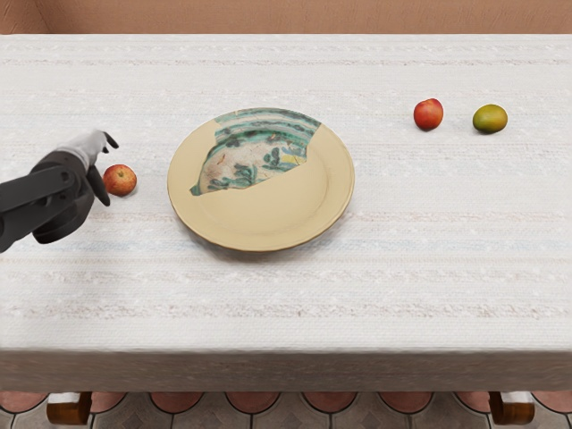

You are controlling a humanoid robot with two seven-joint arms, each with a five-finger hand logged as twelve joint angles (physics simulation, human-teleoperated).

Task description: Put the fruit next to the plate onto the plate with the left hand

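The robot's left hand [88, 154] comes in from the left edge of the scene on a dark grey arm and sits low over the white woven tablecloth [375, 286] that covers the table. Its pale grey fingers with black tips are spread apart and hold nothing: one finger [109, 139] points right and slightly far, and another dark digit hangs toward the near side.

The small red round apple [120, 180] lies on the cloth just to the right of the hand, in the open gap between those two digits. The near digit's tip comes right up to the apple's left side, but whether it actually touches cannot be told. The apple rests on the cloth, not lifted.

To the right of the apple, with a strip of bare cloth between them, lies the large round cream-yellow ceramic plate [268, 231], whose far left part bears a green and white painted pattern. The apple is off the plate, beside its left rim.

Well apart on the far right of the table lie a second red round apple [428, 113] and, just right of it, a green-and-yellow oval mango [490, 118].
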